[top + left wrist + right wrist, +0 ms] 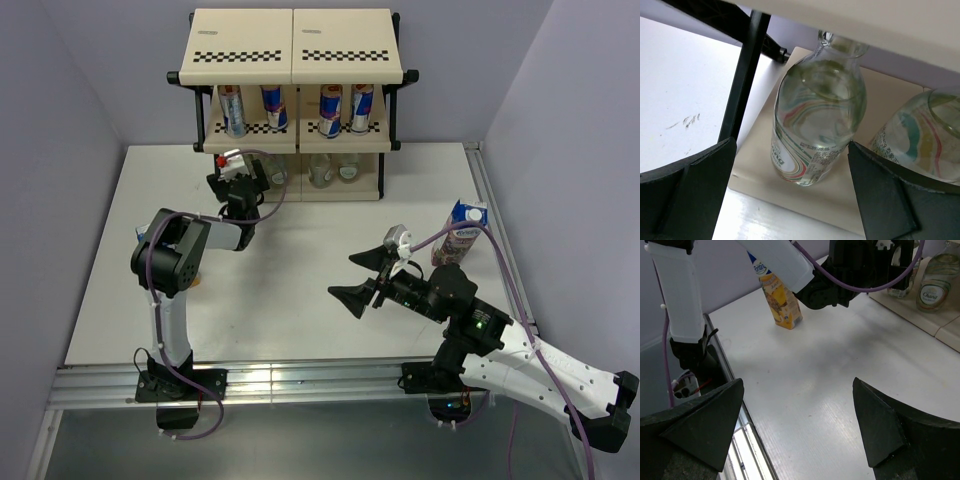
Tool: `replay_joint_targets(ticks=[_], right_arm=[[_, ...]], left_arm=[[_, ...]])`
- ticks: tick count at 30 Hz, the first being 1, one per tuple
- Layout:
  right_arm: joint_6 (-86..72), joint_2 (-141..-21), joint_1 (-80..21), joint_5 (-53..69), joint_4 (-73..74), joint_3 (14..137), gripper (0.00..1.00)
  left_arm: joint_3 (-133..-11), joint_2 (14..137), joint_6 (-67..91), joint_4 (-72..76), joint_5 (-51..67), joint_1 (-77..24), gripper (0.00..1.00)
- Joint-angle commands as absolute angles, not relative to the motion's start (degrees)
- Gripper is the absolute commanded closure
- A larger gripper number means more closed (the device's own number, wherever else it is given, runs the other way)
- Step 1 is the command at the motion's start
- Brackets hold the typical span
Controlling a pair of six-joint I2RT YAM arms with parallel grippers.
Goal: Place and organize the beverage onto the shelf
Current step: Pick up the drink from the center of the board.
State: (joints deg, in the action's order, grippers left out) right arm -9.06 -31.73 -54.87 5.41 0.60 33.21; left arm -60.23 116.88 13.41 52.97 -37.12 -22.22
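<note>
Black jaws wide, empty, left gripper (pixel 791 144) near bottle (pixel 815 110)

Shelf (pixel 250 40): cream, three tiers, black frame, checkered tier edges, at far edge of surface. You see four cans (pixel 273 107) upright in row on middle tier. Clear bottles (pixel 815 120) upright, side by side on bottom tier. Purple carton (pixel 460 232) stands on surface, right side, off shelf. Yellow carton (pixel 781 302) stands on surface, left side.

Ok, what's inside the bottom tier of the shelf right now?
Clear bottles stand on the bottom tier of the shelf; at least three show from above. The left gripper covers that tier's left end, and the tier above hides the caps.
</note>
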Motion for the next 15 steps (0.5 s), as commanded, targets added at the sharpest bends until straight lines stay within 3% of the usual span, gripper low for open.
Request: replay_joint_targets(ticks=[1,15], right_arm=[[-8.18,-31.64,-54.76,5.19,-1.67,32.87,0.04],[-8.0,-31.64,-54.76,4.57,-1.41,32.87,0.04]], left_arm=[[-59.5,113.91,15.29,53.35,-38.76,-22.94,0.0],[-56.34,107.06,18.1,48.44,-42.09,-24.87,0.01]])
